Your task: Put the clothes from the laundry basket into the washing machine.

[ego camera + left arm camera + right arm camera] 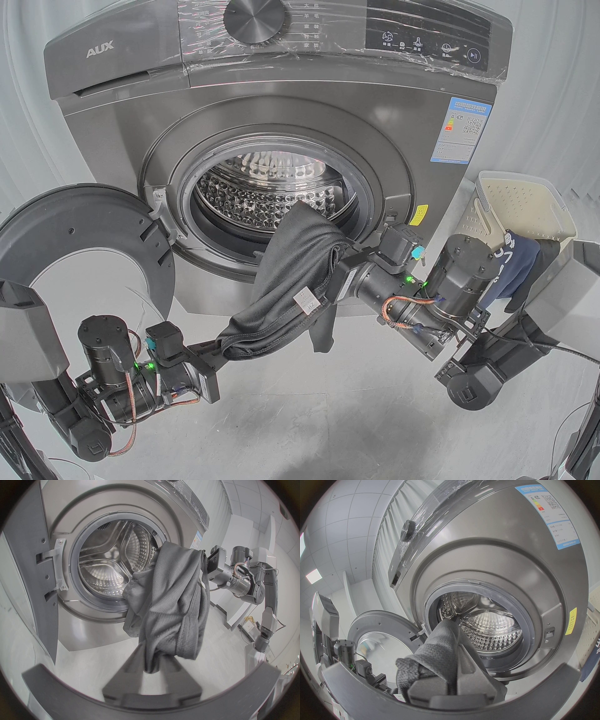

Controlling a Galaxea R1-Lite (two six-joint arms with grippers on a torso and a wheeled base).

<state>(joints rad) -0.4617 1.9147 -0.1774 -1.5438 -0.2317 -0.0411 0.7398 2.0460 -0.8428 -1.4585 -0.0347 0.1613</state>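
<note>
A dark grey garment (287, 281) hangs stretched between my two grippers in front of the washing machine's open drum (269, 187). Its top edge reaches the rim of the opening. My right gripper (340, 262) is shut on the garment's upper right part, just outside the door opening. My left gripper (222, 350) is shut on the lower hem, low and left of the drum. In the left wrist view the garment (175, 605) bunches between the fingers (125, 673). In the right wrist view the cloth (437, 655) drapes over the fingers (468, 673), pointing into the drum (484, 627).
The round machine door (81, 244) stands swung open at the left. A white laundry basket (531, 206) sits right of the machine with a dark blue garment (515, 262) hanging over its rim. The light floor (325, 412) spreads in front.
</note>
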